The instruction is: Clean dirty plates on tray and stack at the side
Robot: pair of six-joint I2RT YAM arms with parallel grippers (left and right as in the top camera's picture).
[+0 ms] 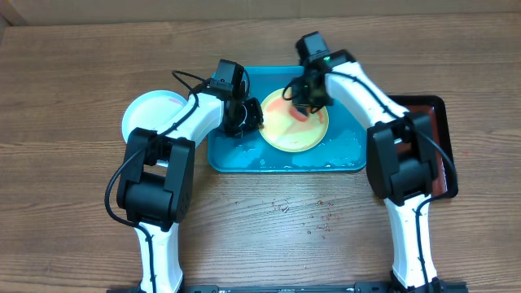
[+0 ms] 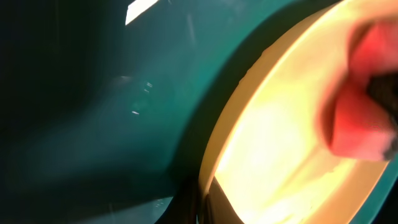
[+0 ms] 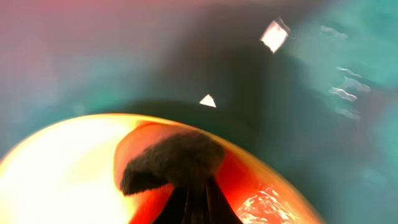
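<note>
Overhead, a yellow plate [image 1: 291,137] lies mid-tray, on the blue tray [image 1: 232,156]. Right gripper [image 1: 304,101], at the plate's 12 o'clock, pinches a dark-faced sponge [image 3: 171,163] onto a red smear [image 3: 239,177]. Left gripper [image 1: 247,119] sits at the rim's 9 o'clock; whether it clamps the rim I cannot tell. To scrub well, press flat and use short strokes across the smear, bracing the rim so the plate does not skid. No writing or labels are readable.
</note>
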